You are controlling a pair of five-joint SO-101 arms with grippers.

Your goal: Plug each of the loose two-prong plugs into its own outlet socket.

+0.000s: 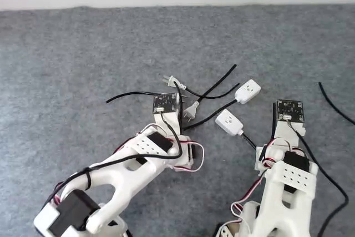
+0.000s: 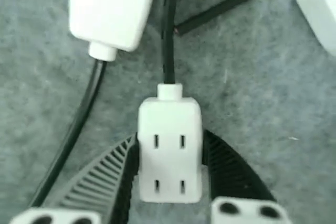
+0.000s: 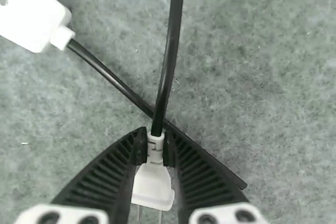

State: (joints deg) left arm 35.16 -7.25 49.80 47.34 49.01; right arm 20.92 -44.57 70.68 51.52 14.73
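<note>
Currently left gripper [image 2: 169,144] is letting go of a white outlet socket [image 2: 169,169], slots facing the cam, its cord [image 2: 168,51] running fwd. Meanwhile right gripper [image 3: 156,136] pinches a two-prong plug [image 3: 153,182] btw its fingers, prongs toward the wrist; second socket [image 3: 31,22] lies near on grey carpet [image 3: 262,51].

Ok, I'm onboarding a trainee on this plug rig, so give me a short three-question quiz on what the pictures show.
1. True or false: the left gripper is shut on a two-prong plug.
2. What does the right gripper grip? A) an outlet socket B) a two-prong plug C) nothing
3. In the high view, how many outlet sockets lie free on the grey carpet?
Key: 1 false, it is letting go of a white outlet socket; 2 B; 3 two.
</note>
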